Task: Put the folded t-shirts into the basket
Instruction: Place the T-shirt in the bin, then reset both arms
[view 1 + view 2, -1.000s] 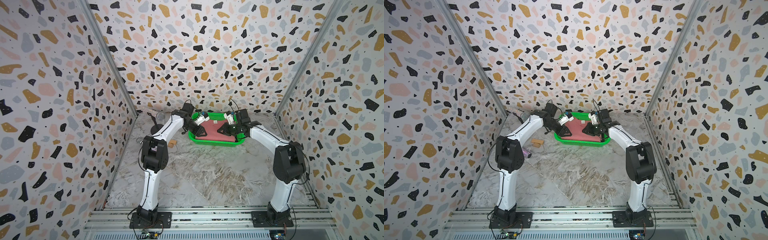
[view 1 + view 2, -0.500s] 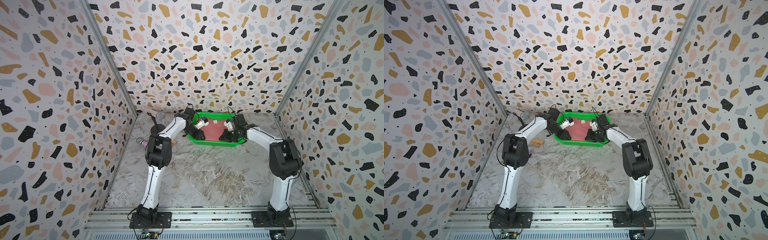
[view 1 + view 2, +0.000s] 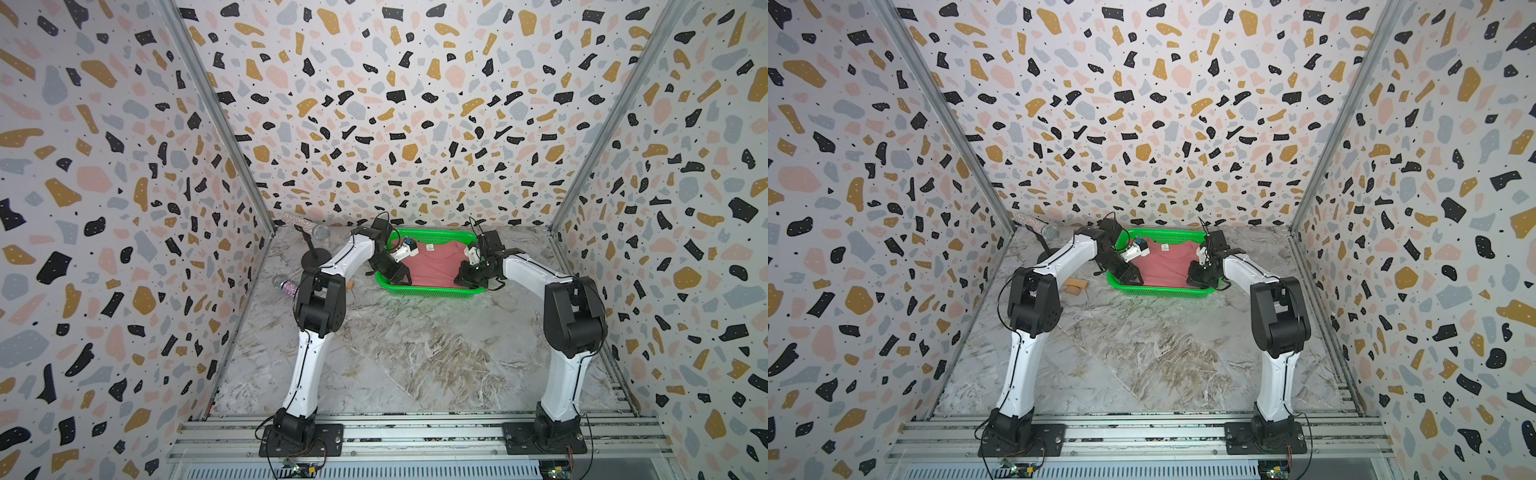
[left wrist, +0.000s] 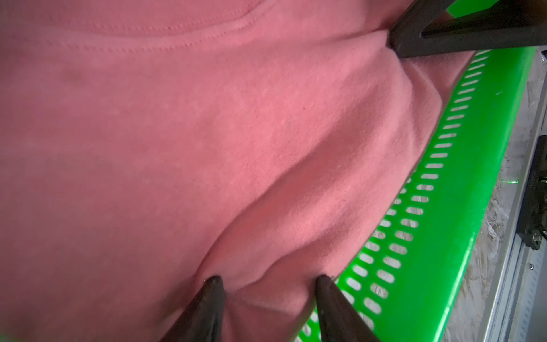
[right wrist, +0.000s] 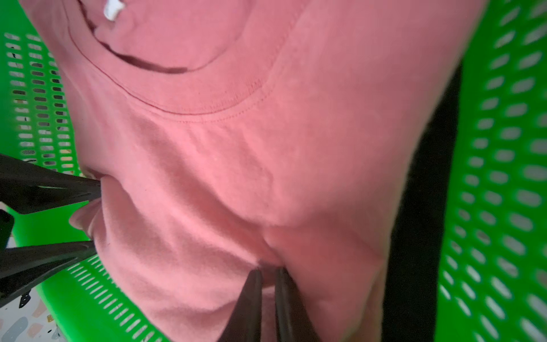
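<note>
Left pincer (image 4: 268,285) is seen half open. Its two dark pointed fingertips are set apart and pressed against the edge of a dusty pink folded cotton t-shirt (image 4: 177,142), just beside the basket wall. A loose bulge of cloth lies between them and is not pinched. Right pincer (image 5: 268,274) is seen almost closed, with only a narrow slit left between its fingertips. A thin pleat of the same shirt is gripped there, and the fabric is puckered toward the tips.

In both top views the pincers are placed at opposite ends of a bright green perforated plastic basket (image 3: 428,294) (image 3: 1158,293). It is found near the centre of the frame, on a grey marbled tabletop (image 3: 415,353) close to the back wall. The basket is filled almost from wall to wall by the pink shirt (image 3: 436,268), which is laid flat on top. Its collar and a small white label (image 3: 430,247) are turned toward the upper edge of the frame. In the right wrist view a black folded t-shirt (image 5: 420,207) is shown as a dark strip beneath the pink one, against the basket wall (image 5: 503,154).

A glittery microphone (image 3: 307,230) on a stand is seen to the left of the basket.
</note>
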{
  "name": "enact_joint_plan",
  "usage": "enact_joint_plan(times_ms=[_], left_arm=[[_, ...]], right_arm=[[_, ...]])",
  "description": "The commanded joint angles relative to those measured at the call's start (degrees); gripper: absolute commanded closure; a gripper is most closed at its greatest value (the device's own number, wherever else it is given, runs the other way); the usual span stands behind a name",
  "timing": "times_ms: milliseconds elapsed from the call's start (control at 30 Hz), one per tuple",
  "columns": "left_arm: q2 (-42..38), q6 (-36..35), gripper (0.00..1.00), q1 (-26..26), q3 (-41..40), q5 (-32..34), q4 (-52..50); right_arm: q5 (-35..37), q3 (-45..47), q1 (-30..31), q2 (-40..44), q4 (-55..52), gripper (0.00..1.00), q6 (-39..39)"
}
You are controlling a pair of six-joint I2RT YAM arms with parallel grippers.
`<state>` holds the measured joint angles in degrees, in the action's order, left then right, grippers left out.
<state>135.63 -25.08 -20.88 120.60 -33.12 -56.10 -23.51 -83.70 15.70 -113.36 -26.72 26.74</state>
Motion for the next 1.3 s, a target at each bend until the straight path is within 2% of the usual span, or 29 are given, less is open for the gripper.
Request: enact_joint_plan(times_ms=[0, 100, 200, 267, 367, 400, 467, 500, 567, 700, 800, 867, 967, 1067, 1167, 1267], left_arm=[[-5.38, -0.93, 0.44, 0.76, 2.57, -0.24, -4.9], [-10.77, 1.62, 0.4, 1.65, 1.89, -0.96, -2.63], [-17.19, 3.69, 0.32, 2.94, -0.3, -0.8, 0.38], [-22.52, 5.22, 0.27, 4.29, -3.6, 0.11, 3.37], [-30.33, 9.15, 0.11, 7.08, -12.93, 1.7, 10.25], [-32.84, 10.19, 0.03, 8.17, -16.09, 2.67, 12.79], [-38.8, 12.4, 0.0, 10.43, -24.17, 5.11, 18.61], [-41.58, 13.52, 0.0, 11.71, -28.61, 6.69, 21.65], [-46.54, 15.83, 0.0, 14.19, -36.49, 10.4, 27.46], [-52.55, 19.48, 0.0, 20.08, -48.97, 15.94, 32.61], [-55.8, 22.48, 0.0, 22.43, -60.33, 23.46, 41.43], [-56.58, 23.75, 0.0, 23.0, -66.78, 27.39, 46.62], [-57.49, 23.08, 0.0, 23.75, -74.44, 25.75, 52.19], [-57.82, 22.37, 0.0, 24.04, -79.09, 24.63, 57.67], [-57.29, 23.51, 0.0, 24.05, -81.66, 22.61, 62.43], [-56.48, 24.22, 0.0, 23.9, -84.28, 20.88, 66.93]], right_arm=[[0.95, 0.86, 0.15, 5.84, -3.57, 0.78, -0.11], [0.99, 1.61, 0.18, 11.87, -0.41, 0.66, -1.28], [3.07, 1.79, 0.2, 18.89, 1.15, 0.58, -4.33], [6.88, 2.19, 0.19, 23.6, 2.01, 0.53, -7.34], [15.68, 4.62, 0.18, 30.38, 3.89, 0.46, -12.02], [20.07, 6.46, 0.16, 32.8, 5.62, 0.38, -13.17], [27.04, 12.51, 0.15, 37.69, 11.44, 0.04, -17.86], [29.77, 16.6, 0.16, 40.51, 15.31, 0.01, -20.47], [34.47, 24.55, 0.14, 46.68, 22.75, 0.0, -25.68], [40.99, 40.22, 0.06, 55.06, 35.12, 0.0, -34.25], [45.67, 48.46, 0.11, 58.72, 38.15, 0.0, -33.76], [48.77, 51.57, 0.02, 60.3, 36.19, 0.0, -30.6], [50.89, 57.35, -0.07, 61.29, 36.74, 0.0, -27.34], [47.79, 65.25, -0.42, 60.69, 46.58, 0.02, -29.83], [46.8, 71.26, -1.47, 56.29, 58.52, 0.02, -29.45], [43.26, 71.33, -3.23, 49.21, 66.65, 0.01, -30.63]])
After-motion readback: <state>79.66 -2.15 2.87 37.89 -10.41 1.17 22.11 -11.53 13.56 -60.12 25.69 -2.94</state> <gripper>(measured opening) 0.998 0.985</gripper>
